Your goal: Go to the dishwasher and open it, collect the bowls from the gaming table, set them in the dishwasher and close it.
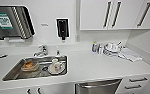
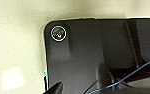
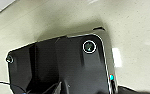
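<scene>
You face a white counter [image 1: 91,65]. The dishwasher [image 1: 98,87], steel-fronted with a bar handle and its door closed, sits at the bottom edge right of centre. The steel sink [image 1: 13,72] at lower left holds dirty dishes [image 1: 56,67]. Whether either gripper's pincer is apart or together, you cannot tell; both wrist views look down on pale floor [image 2: 16,50].

Bright, even light, soft blur throughout; glare patches on the pale floor [image 2: 13,80].
</scene>
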Motion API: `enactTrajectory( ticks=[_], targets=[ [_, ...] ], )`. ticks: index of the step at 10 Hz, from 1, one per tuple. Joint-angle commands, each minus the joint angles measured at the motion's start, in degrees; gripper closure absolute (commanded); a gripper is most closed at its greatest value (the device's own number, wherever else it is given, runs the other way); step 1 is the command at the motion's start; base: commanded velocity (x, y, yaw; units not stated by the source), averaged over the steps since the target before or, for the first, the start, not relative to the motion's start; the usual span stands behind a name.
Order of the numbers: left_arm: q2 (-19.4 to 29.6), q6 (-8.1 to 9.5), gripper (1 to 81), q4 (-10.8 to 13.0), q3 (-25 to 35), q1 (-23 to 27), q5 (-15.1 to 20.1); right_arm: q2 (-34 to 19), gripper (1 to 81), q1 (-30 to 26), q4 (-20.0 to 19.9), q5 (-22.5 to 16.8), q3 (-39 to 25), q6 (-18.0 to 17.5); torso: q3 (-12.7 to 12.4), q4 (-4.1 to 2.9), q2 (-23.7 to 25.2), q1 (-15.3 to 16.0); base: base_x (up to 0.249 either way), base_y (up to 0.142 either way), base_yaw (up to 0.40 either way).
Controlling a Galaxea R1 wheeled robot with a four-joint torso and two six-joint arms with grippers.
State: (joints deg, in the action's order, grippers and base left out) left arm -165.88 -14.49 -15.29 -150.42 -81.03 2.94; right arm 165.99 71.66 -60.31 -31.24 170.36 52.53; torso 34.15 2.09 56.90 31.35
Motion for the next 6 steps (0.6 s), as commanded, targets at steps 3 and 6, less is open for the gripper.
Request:
enactTrajectory(
  ticks=[3,6],
  targets=[
    [0.19,-0.27,1.0,0.08,-0.06,0.56,-2.57,-1.5,1.0,2.57,-1.04,11.71,-11.85,3.53,-0.02,0.0,0.0,0.0,0.0,0.0,0.0],
    [-0.07,-0.18,1.0,-0.45,-0.13,0.3,-2.76,-5.11,1.0,5.3,-1.04,13.4,-24.12,7.85,-0.02,0.0,0.0,0.0,0.0,0.0,0.0]
  ],
)
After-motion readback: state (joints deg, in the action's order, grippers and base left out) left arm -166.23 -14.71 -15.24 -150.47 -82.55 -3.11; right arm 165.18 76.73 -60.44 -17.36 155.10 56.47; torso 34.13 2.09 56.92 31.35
